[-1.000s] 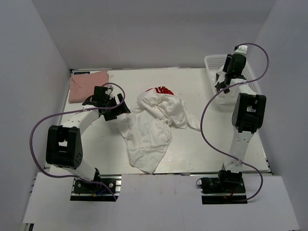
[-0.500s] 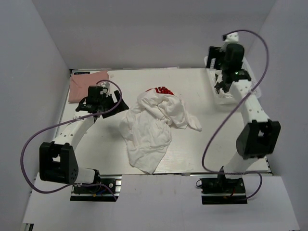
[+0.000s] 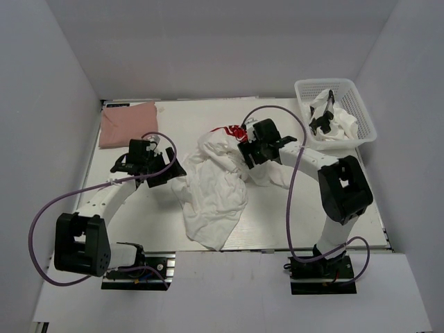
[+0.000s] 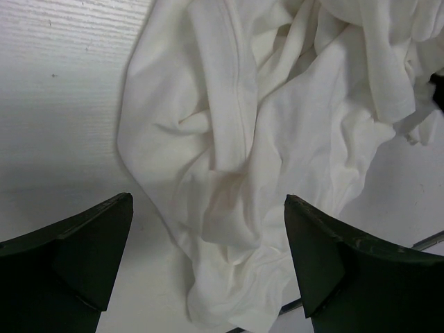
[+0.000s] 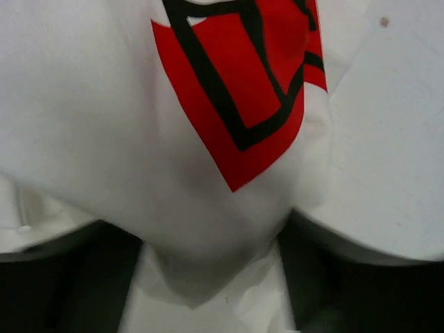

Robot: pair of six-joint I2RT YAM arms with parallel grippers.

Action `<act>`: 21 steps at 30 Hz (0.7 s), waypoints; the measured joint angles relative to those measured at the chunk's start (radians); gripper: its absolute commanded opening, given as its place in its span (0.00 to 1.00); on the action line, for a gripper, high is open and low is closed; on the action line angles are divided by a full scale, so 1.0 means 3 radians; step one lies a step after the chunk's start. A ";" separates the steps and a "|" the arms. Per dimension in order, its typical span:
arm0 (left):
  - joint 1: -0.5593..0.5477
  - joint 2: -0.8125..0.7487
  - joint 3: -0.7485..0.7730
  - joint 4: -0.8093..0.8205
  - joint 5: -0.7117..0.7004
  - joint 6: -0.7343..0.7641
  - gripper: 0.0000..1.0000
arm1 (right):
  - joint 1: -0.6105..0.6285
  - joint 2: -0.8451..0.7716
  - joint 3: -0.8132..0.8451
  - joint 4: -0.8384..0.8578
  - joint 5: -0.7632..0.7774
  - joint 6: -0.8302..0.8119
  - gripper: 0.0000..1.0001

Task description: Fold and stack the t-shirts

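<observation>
T-shirt (image 3: 215, 201) edge below spread left gripper (image 4: 208, 201); right gripper (image 3: 247, 150) spread around cloth near red print (image 5: 257, 90).

Two white-and-black jointed robot arms, the left arm (image 3: 104, 196) and the right arm (image 3: 305, 154), share one build: white tubular links between boxy black joint housings. Either side of the jaws of the left gripper (image 4: 207, 208) stand dark, matte, wedge-shaped fingers (image 4: 69, 263); the right gripper (image 5: 208, 232) shows the same dark fingers (image 5: 62, 284), blurred. Behind each set of jaws a thin purple cable (image 3: 32, 236) loops back to a black base plate (image 3: 135, 269).
</observation>
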 measured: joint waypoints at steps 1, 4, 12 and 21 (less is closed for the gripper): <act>0.0000 -0.0032 -0.0037 0.0010 0.0004 -0.0009 1.00 | 0.0008 0.0048 0.0010 -0.0008 0.0000 -0.0022 0.00; 0.0000 -0.0088 -0.0094 0.0010 0.0014 -0.0031 1.00 | 0.0046 0.0127 0.0159 -0.0103 0.0047 0.0032 0.00; 0.0000 -0.0098 -0.0099 0.0013 0.0036 -0.0055 1.00 | 0.0085 -0.0455 0.0590 0.0136 0.0613 0.0079 0.00; 0.0000 -0.0081 -0.0060 0.0060 0.0071 -0.0093 1.00 | 0.0013 -0.1119 0.1369 0.1436 0.1630 -0.0235 0.00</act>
